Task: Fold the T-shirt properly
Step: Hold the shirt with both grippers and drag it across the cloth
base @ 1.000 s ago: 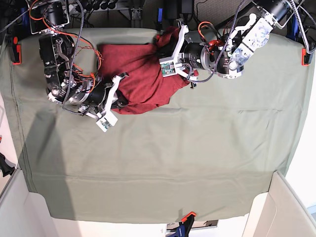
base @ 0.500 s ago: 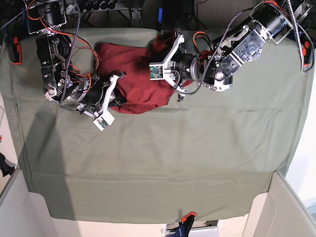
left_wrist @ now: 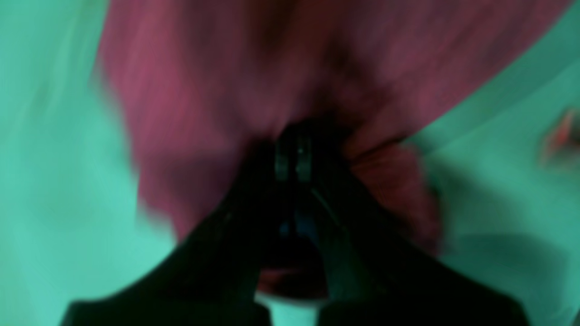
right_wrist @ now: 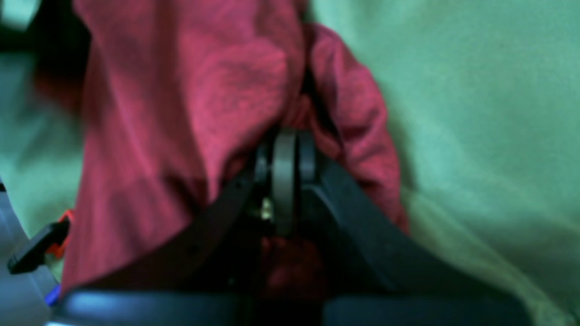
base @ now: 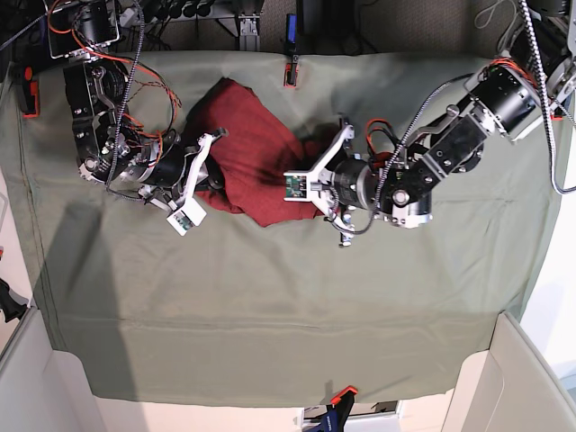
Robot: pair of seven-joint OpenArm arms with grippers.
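Observation:
The dark red T-shirt (base: 241, 144) lies bunched in a heap at the back left of the pale green table cloth (base: 315, 297). My left gripper (base: 306, 182) is at the heap's right edge. In the blurred left wrist view this left gripper (left_wrist: 292, 151) is shut on a fold of the T-shirt (left_wrist: 204, 90). My right gripper (base: 214, 178) is at the heap's lower left. In the right wrist view this right gripper (right_wrist: 284, 151) is shut on a pinch of the T-shirt (right_wrist: 181, 90). Sleeves and collar are hidden in the folds.
Orange clamps hold the cloth at the back edge (base: 290, 72), the back left (base: 31, 97) and the front edge (base: 342, 394). Pale bin walls stand at the front left (base: 27, 378) and front right (base: 526, 378) corners. Cables hang behind the table's back edge.
My left arm has swung from the back towards the front, pulling the shirt's right side with it. The shirt has bunched narrower. The right arm has barely shifted.

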